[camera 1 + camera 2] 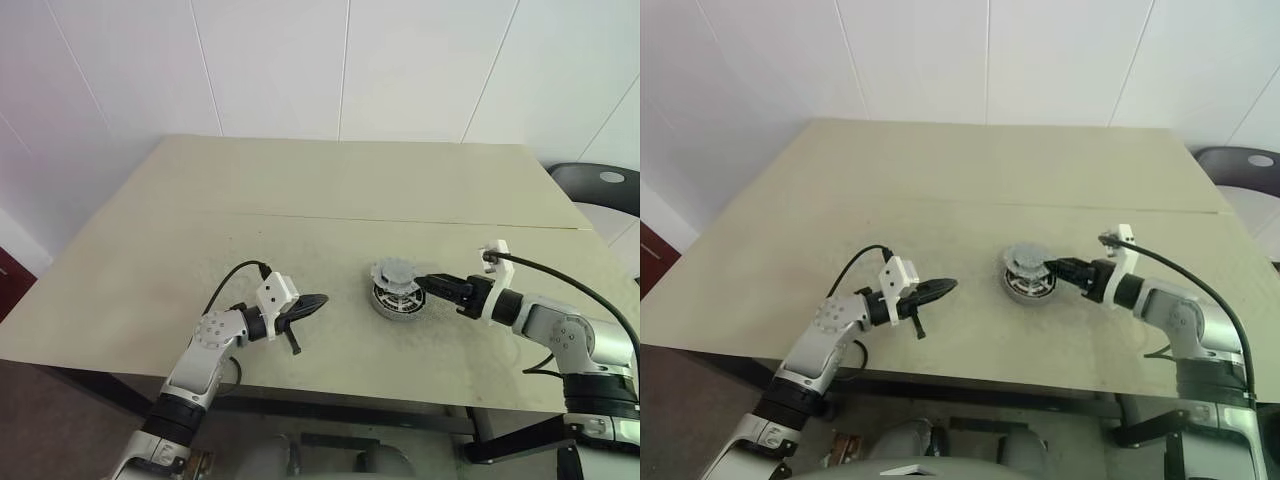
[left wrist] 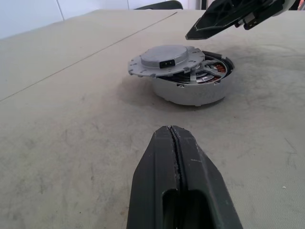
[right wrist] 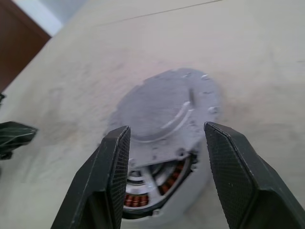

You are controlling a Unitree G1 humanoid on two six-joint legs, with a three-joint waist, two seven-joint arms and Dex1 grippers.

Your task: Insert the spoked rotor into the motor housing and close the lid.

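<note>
The motor housing [image 1: 398, 300] sits on the table, a round grey can with coppery windings [image 2: 218, 69] showing inside. The lid [image 2: 164, 59], a grey toothed disc, lies tilted on the housing and shifted toward my left side, leaving part of the housing uncovered. Spokes of the spoked rotor [image 2: 199, 72] show in that gap, inside the housing. My right gripper [image 1: 425, 283] is open, its fingers [image 3: 107, 171] spread just short of the lid's rim and touching nothing. My left gripper [image 1: 318, 300] is shut and empty, low over the table a short way left of the housing.
The beige table [image 1: 300, 200] has a seam running across its middle, and its front edge is near my arms. A black chair [image 1: 600, 185] stands past the table's far right corner. A white panelled wall stands behind.
</note>
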